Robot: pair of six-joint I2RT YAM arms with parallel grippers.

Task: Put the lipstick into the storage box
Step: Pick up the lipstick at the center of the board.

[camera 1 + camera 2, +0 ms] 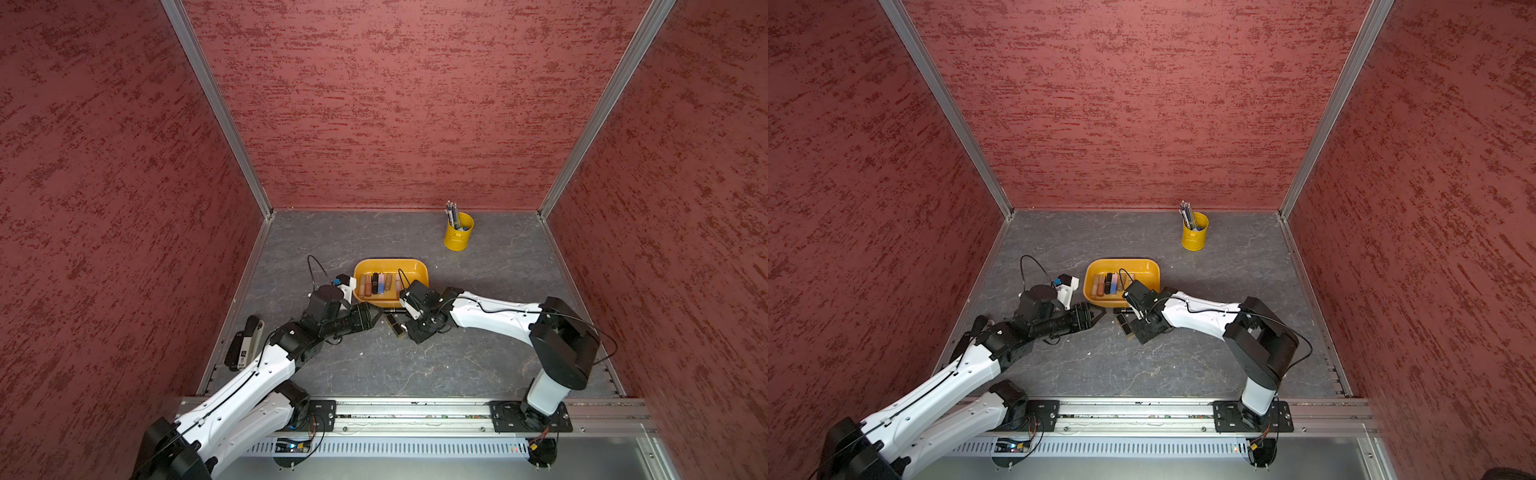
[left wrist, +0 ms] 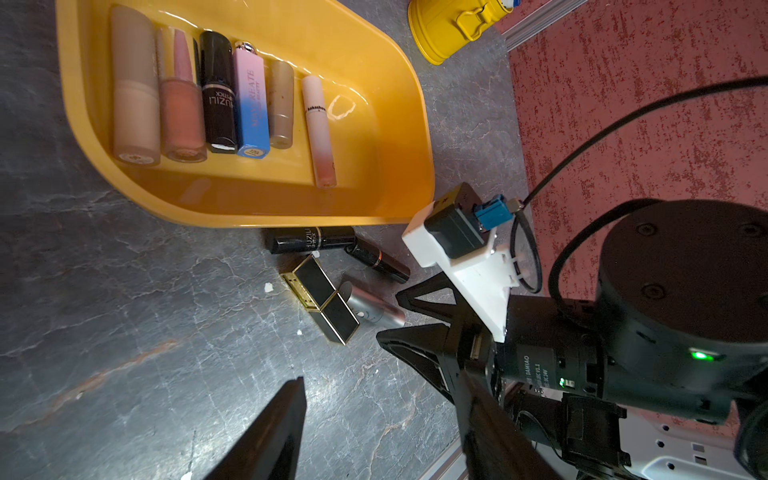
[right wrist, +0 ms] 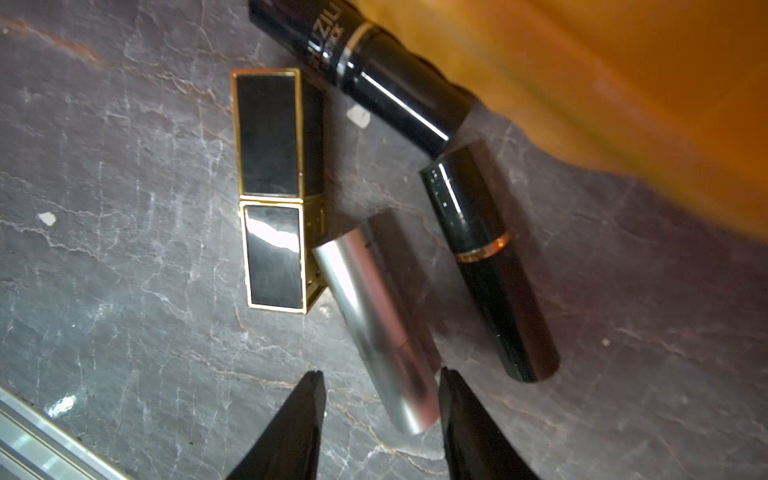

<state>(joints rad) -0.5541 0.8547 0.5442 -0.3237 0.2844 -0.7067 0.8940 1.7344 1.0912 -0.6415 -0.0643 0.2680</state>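
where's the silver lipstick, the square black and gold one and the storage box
silver lipstick (image 3: 374, 316), right wrist view, middle of its barrel
square black and gold lipstick (image 3: 274, 257), right wrist view, the glossy panel with the glare
storage box (image 2: 232, 203), left wrist view, bare part of its long side wall

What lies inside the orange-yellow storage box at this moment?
Six lipsticks lie in the storage box: five side by side, tan one to grey one, and a slim pink tube beside them. In both top views the right arm hides one near corner.
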